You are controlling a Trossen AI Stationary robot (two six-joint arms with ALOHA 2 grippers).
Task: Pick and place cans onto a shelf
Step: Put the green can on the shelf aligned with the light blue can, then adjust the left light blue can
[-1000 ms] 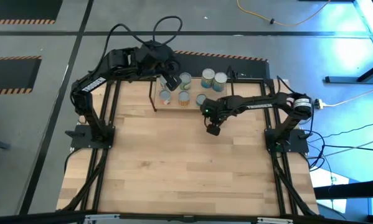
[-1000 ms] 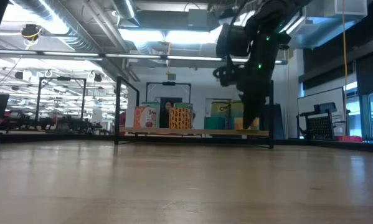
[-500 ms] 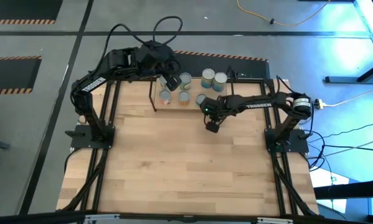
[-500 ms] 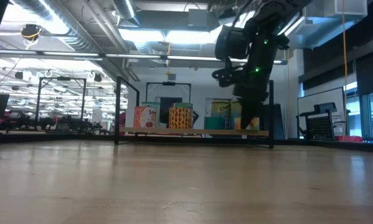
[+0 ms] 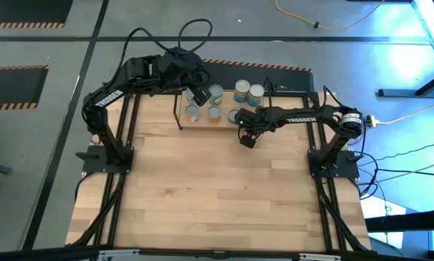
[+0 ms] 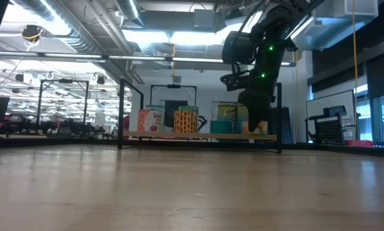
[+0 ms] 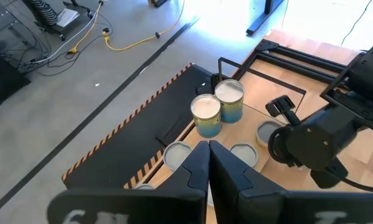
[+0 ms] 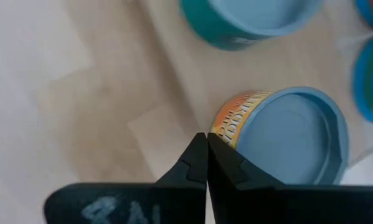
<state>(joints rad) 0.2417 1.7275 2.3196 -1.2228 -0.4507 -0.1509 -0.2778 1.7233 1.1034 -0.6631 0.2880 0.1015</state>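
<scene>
Cans point(image 5: 235, 93) on shelf point(image 5: 179, 120) (grippers shut)

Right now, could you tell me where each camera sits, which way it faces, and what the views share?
High: overhead, straight down; both arms, the shelf and the cans.
Low: tabletop height, level across the table to the shelf; the right arm hangs above.
Left wrist: over the shelf, past the shut left gripper.
Right wrist: looks down past the shut right gripper at an orange can.
Shared: all four show cans.
</scene>
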